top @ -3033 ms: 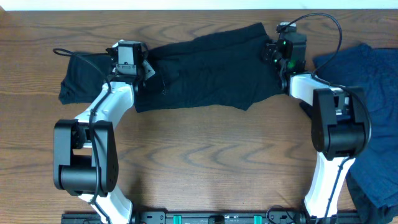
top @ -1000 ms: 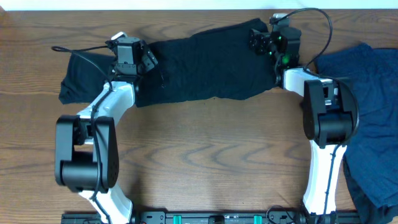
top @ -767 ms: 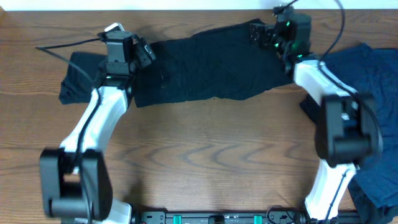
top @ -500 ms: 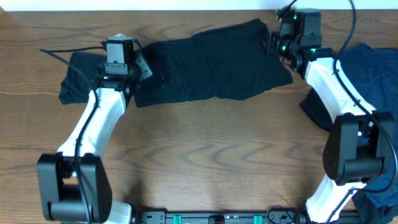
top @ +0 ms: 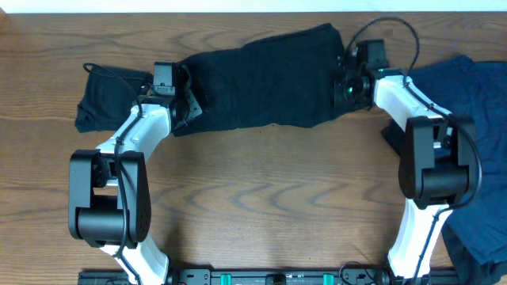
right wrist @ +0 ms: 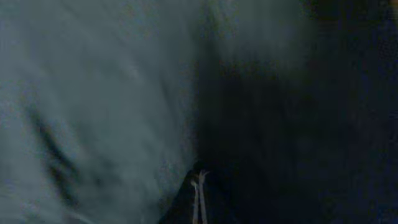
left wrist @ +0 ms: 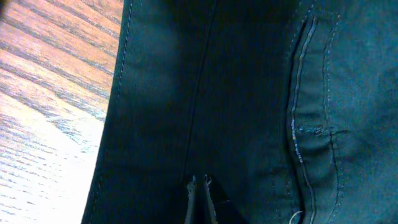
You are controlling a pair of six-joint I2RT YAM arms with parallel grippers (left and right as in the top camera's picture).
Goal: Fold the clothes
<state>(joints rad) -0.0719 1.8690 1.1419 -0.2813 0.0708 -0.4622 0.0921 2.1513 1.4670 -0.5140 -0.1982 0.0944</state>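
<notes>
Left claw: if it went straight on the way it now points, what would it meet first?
The black garment. The left claw is shut with its tips aimed into the cloth, which fills the line ahead. Whether they already touch it is unclear.

On the brown wood-grain table (top: pixel 261 198) a long black cloth garment (top: pixel 269 79) lies spread near the far edge. A smaller black cloth garment (top: pixel 99 99) lies folded at its left end, and a dark navy blue cloth garment (top: pixel 475 103) lies rumpled on the right.
</notes>
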